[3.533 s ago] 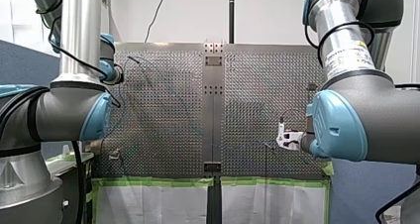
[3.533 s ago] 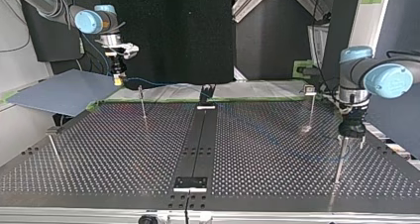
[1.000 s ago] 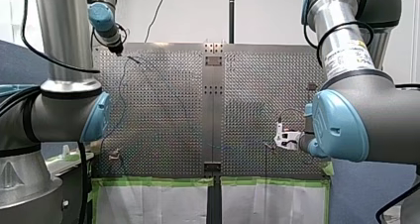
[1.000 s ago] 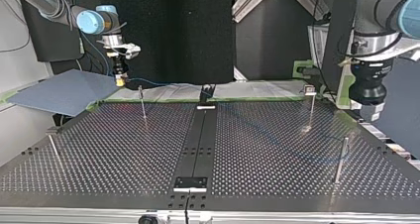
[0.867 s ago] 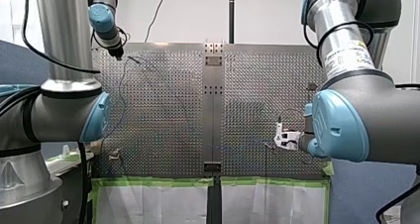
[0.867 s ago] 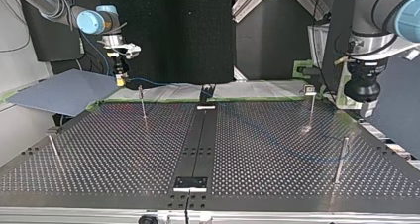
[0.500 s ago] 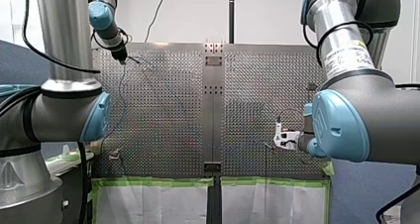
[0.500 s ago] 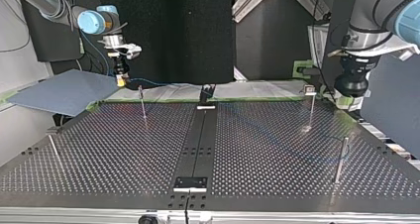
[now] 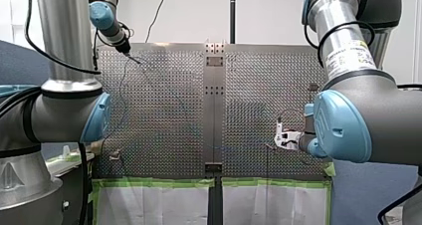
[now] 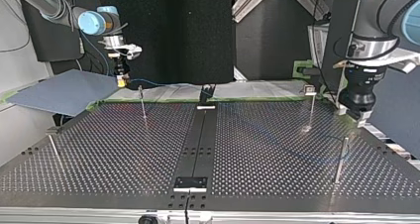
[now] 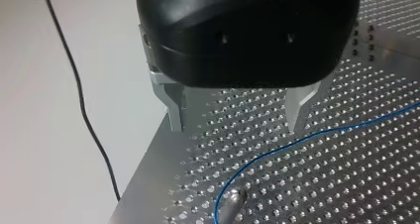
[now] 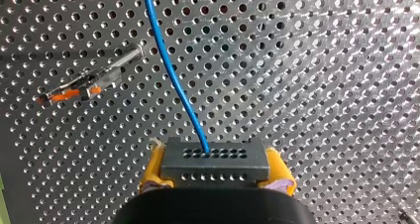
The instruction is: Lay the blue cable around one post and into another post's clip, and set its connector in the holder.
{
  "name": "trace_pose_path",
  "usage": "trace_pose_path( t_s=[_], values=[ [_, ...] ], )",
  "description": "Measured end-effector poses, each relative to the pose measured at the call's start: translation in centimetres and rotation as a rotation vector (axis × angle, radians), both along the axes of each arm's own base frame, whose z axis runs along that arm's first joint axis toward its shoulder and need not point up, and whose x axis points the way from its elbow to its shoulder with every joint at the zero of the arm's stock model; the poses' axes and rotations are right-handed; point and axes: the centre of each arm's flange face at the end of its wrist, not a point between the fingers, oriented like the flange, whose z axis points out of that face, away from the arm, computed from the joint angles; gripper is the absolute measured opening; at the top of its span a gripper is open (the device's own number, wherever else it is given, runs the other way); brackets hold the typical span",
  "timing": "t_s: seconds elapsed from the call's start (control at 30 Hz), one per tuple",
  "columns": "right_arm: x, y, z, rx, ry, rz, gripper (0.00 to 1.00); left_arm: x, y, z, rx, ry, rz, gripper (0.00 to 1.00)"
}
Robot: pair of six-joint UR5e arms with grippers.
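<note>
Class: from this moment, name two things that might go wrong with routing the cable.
The left claw hangs open over the thin blue cable, close to a post: closing off-line might miss the cable or strike the post.
The right claw is shut on the connector: a pull along the cable might twist it between the yellow pads.

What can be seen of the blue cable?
The blue cable is thin and smooth. In the right wrist view one end enters a dark grey connector with rows of small holes, clamped between my right gripper's yellow pads; from there it runs off in a slight curve in front of the upright perforated board. In the left wrist view it lies under my left gripper, open and not touching it, and bends beside a metal post.
</note>
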Motion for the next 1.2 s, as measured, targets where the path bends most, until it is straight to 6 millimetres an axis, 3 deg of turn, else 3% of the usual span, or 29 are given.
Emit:
trace_pose_path(
  t_s=[1.2],
  values=[
    [0.1, 0.1, 0.0, 0.003, -0.001, 0.002, 0.0, -0.4, 1.1, -0.5, 0.007, 0.042, 0.122, 1.0]
  ],
)
